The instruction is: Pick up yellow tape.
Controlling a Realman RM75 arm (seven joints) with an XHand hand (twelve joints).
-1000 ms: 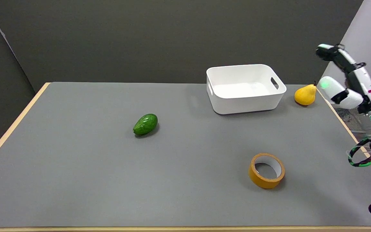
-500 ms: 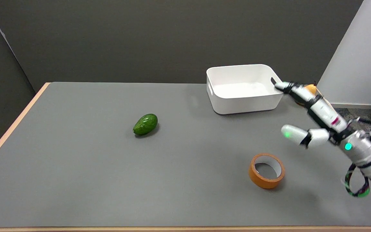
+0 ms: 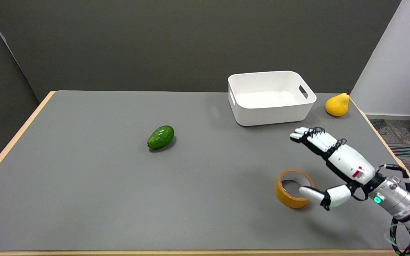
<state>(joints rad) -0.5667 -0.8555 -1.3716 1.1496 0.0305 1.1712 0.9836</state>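
Grey table (image 3: 84, 185), dark wall behind; right hand (image 3: 336, 161) spread beside yellow tape (image 3: 286, 193), seemingly apart.

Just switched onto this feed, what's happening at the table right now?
The right hand is open, fingers spread, poised beside and above the yellow tape, its thumb over the roll's right edge. It holds nothing; the tape lies flat on the grey table, not yet picked up. Elsewhere sit an avocado, a white bin and a pear.
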